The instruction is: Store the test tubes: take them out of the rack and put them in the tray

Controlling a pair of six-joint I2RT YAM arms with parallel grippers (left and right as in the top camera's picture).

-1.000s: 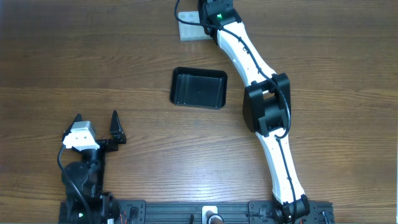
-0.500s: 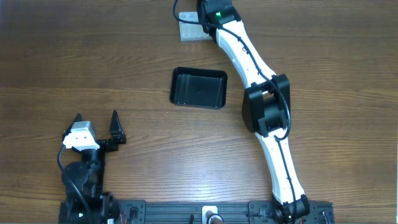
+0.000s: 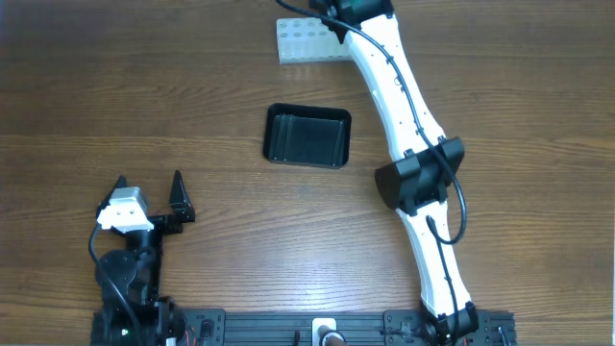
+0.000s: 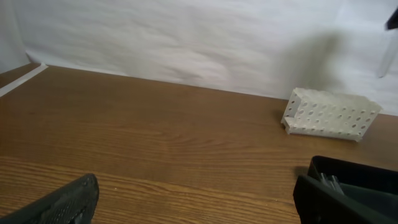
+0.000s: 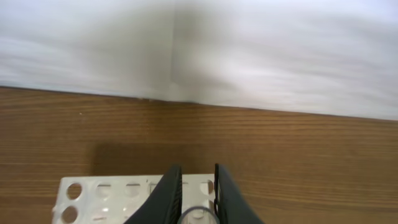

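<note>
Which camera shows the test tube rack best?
The left wrist view: the whole rack, unobstructed, from the side. The top view shows its holed top, one end hidden by the right arm. The right wrist view shows part of its top behind the right gripper, holding a test tube.

Overhead camera looks straight down on the brown wooden desk (image 3: 144, 96) from far off. Left wrist camera sits low, with the white perforated plastic rack (image 4: 329, 113) right of centre. Right wrist camera hangs close above that same rack.

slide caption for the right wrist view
Right tool holding a clear test tube over the white perforated rack
</note>
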